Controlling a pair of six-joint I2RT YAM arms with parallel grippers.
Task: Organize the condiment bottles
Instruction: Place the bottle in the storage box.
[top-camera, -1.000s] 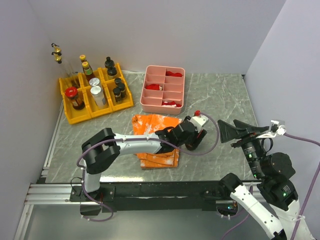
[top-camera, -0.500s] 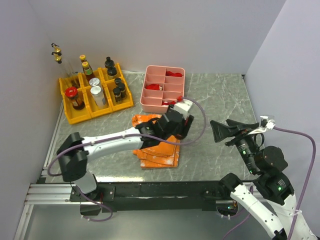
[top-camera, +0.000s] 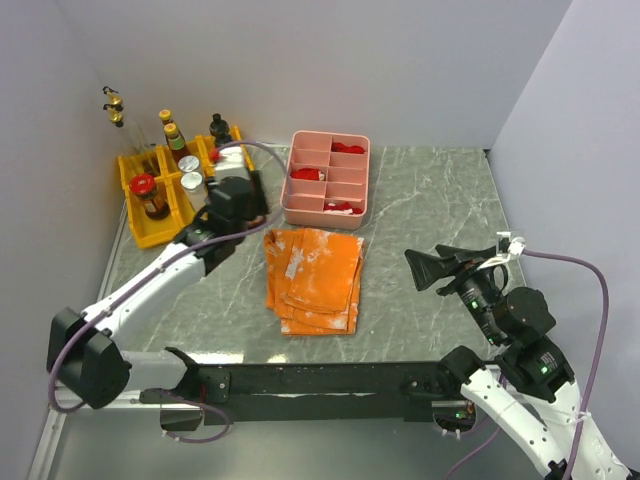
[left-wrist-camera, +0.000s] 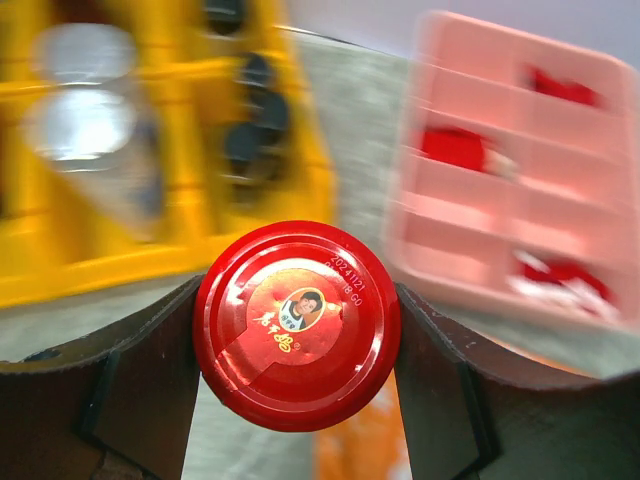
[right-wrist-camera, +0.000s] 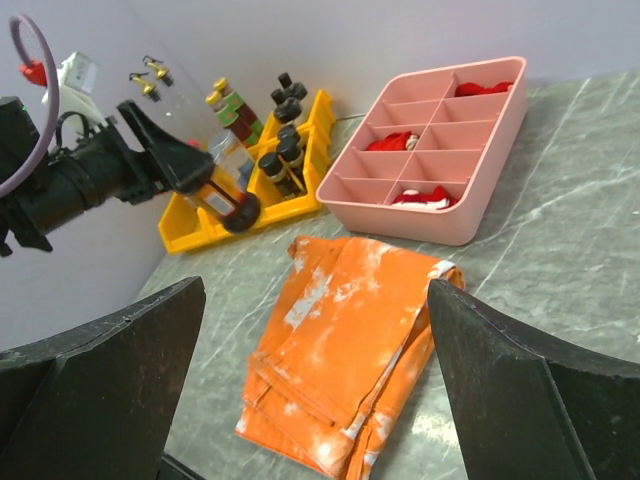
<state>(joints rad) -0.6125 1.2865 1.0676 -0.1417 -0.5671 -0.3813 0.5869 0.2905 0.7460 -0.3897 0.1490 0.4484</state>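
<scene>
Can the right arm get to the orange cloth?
Probably yes. The right gripper is open and faces the orange cloth, with nothing between them on the table.

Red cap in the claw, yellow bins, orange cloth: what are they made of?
The red cap: glossy, printed label, likely lacquered metal, possibly plastic. The yellow bins: smooth, uniform colour, moulded walls, probably hard plastic. The orange cloth: folded, soft, mottled white, some fabric.

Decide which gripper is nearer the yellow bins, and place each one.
Left. The left gripper, clamped on a red-capped jar, is right at the yellow bins' front right. The right gripper hangs open far to their right, beyond the orange cloth.
</scene>
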